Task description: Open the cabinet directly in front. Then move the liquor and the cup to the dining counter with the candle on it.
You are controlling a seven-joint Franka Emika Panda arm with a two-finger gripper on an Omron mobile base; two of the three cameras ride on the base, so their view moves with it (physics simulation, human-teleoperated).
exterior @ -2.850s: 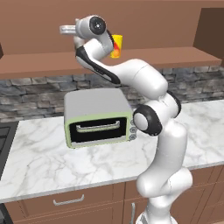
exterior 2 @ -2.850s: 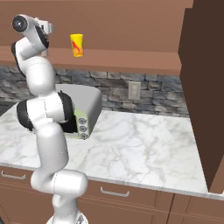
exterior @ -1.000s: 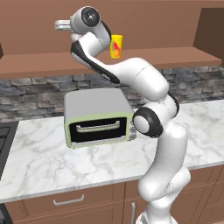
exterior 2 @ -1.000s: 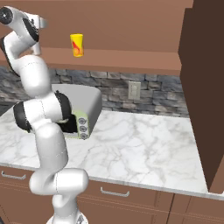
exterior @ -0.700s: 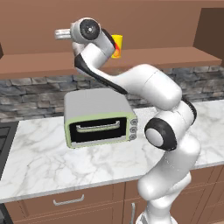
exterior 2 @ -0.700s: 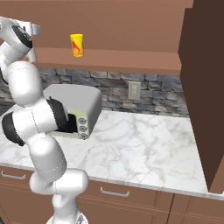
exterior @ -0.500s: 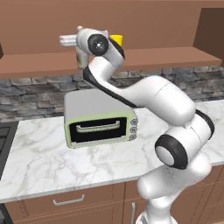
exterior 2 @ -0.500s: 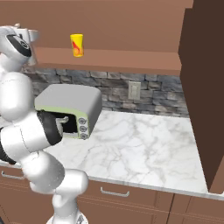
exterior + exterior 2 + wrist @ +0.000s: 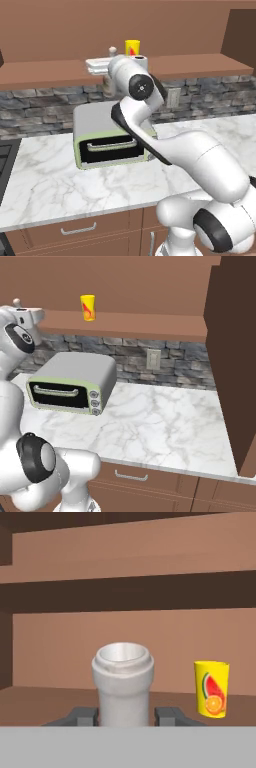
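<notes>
Swung rightward since the earlier frames, the white arm's two-finger claw (image 9: 124, 714) now sits in the upper middle of the left base view, clenched around the neck of the slim greyish-beige glass liquor bottle (image 9: 123, 684). Gripping the narrow neck probably suits lifting it off the brown wooden cabinet shelf (image 9: 200, 65). Right of the claw, apart, the yellow tapered cup (image 9: 211, 688) stands upright.

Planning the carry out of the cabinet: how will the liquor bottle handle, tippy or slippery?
The liquor is tall, slim and narrow-necked, so likely top-heavy and apt to tip. Its smooth glass-like surface may slip between the fingers flanking its neck. It probably breaks if dropped.
</notes>
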